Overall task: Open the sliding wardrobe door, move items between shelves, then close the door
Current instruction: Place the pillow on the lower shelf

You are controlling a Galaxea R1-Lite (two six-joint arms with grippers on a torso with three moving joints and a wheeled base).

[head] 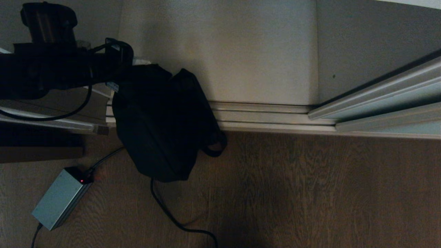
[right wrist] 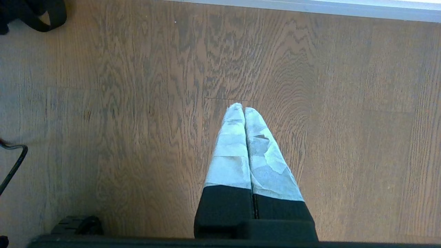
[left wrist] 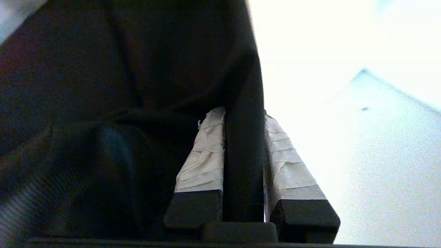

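1. Head view: the left arm reaches in from the upper left of the frame, and its left pincer (head: 119,74) sits at the top of the black bag (head: 162,124). The bag hangs left of centre, across the grooved floor track (head: 268,117) and over the wood floor (head: 310,193). The sliding wardrobe door (head: 389,103) sits at the right edge, slid aside, and the white shelf (head: 220,51) fills the upper middle. A grey power brick (head: 60,198) with a red light lies lower left, with cables trailing from it.
2. Left wrist view: the taped fingers (left wrist: 206,151) are clamped on a black strap (left wrist: 244,155) of the bag, with dark fabric filling the left of the frame.
3. Right wrist view: the right pincer (right wrist: 244,108) is closed, its fingers pressed together and gripping nothing, pointing down at the wood floor. A loop of the bag strap shows in the upper left corner.
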